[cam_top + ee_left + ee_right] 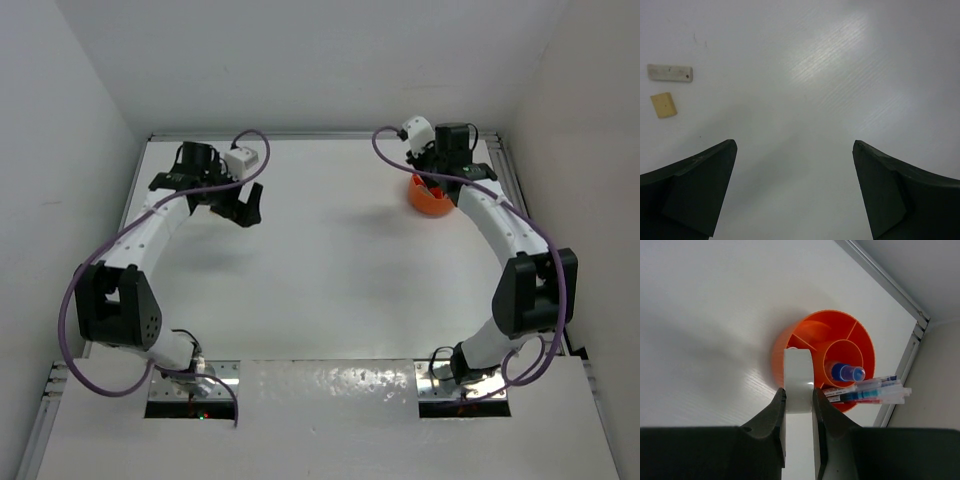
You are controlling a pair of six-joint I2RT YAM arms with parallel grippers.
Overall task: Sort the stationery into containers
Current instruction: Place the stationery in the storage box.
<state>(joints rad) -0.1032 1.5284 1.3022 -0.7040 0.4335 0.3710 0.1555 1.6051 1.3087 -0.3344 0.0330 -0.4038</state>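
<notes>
The round orange tub with inner dividers stands near the table's far right corner. A blue-capped white bottle stands in its middle compartment, and blue-and-white and red pens stick out over its rim. My right gripper is shut on a pale grey-white flat piece, held just above the tub's near rim. My left gripper hangs open over bare table at the far left. A tiny beige block and a white flat strip lie to its left.
A metal rail and white walls bound the table just behind and to the right of the tub. Purple cables loop beside both arms.
</notes>
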